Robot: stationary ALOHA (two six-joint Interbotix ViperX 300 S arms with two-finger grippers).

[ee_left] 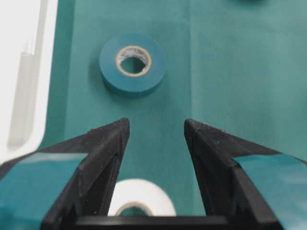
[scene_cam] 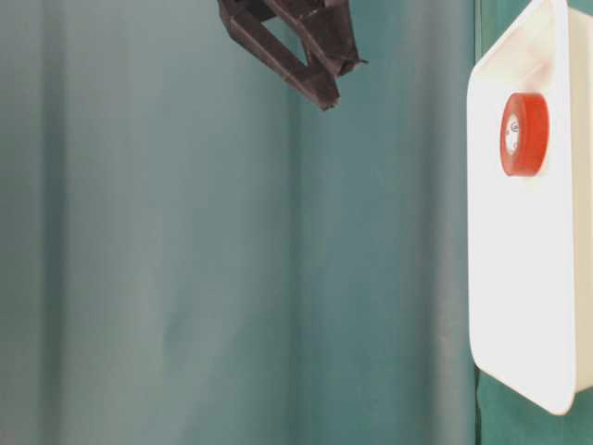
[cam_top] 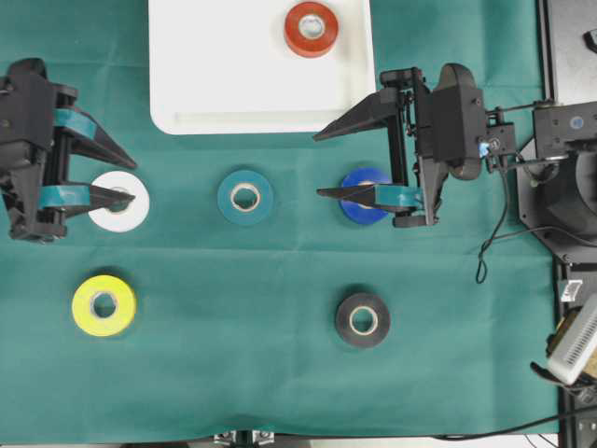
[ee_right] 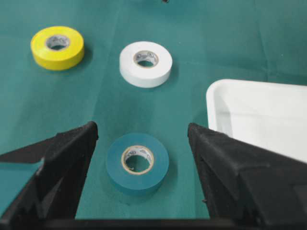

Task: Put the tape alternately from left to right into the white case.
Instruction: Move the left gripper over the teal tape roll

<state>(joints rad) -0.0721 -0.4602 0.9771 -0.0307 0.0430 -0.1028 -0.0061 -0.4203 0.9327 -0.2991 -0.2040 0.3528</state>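
Lying alone in the white case [cam_top: 205,93] is the red tape [cam_top: 311,29]; left end effector [cam_top: 131,182] and right end effector [cam_top: 320,165] gape wide, holding nothing.

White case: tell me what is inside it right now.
Inside the white case lies one red roll, flat, near its far right corner. The rest of the visible floor is bare; the top edge is cut off in the overhead view.

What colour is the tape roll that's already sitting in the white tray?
Red. The tape roll in the white tray shows best in the overhead view.
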